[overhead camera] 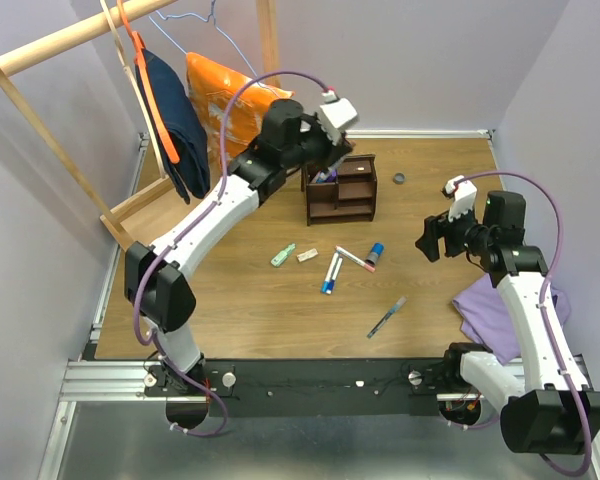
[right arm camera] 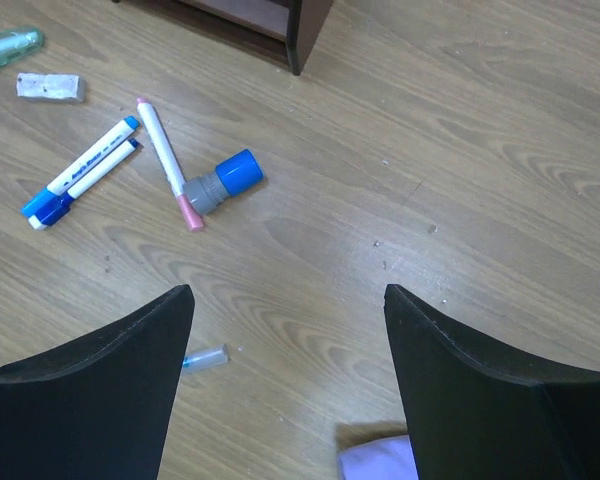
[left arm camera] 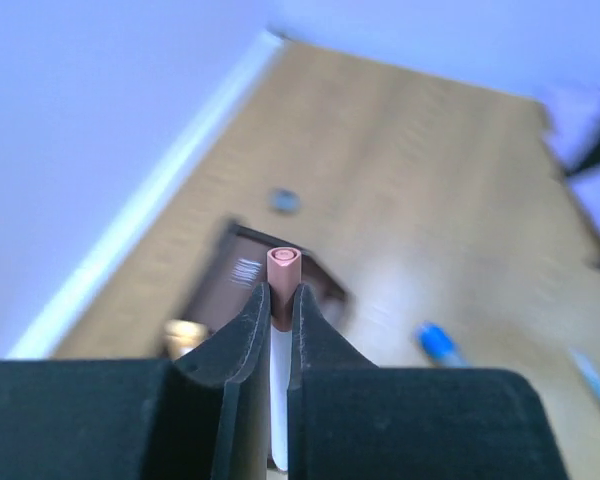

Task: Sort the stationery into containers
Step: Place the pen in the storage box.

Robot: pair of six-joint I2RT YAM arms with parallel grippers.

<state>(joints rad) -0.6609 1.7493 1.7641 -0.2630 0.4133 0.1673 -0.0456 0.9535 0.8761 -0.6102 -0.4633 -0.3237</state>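
Note:
My left gripper [overhead camera: 325,165] hangs over the left side of the dark brown organizer [overhead camera: 345,190], shut on a white pen with a pinkish-brown cap [left arm camera: 283,262] that sticks out past the fingertips [left arm camera: 252,310]. Below it the organizer [left arm camera: 225,285] is blurred. Loose on the table lie a pale green bottle [overhead camera: 283,255], a beige piece [overhead camera: 306,255], two blue-capped white markers [overhead camera: 331,272], a pink-tipped white pen [overhead camera: 354,258], a blue-capped grey marker [overhead camera: 374,254] and a slim pen [overhead camera: 386,317]. My right gripper [overhead camera: 430,240] hovers open to their right with nothing between its fingers [right arm camera: 130,350].
A purple cloth [overhead camera: 500,305] lies under the right arm. A small dark ring [overhead camera: 399,179] sits right of the organizer. A pale wooden clothes rack [overhead camera: 40,100] with navy and orange items stands at the back left. Walls close the table on three sides.

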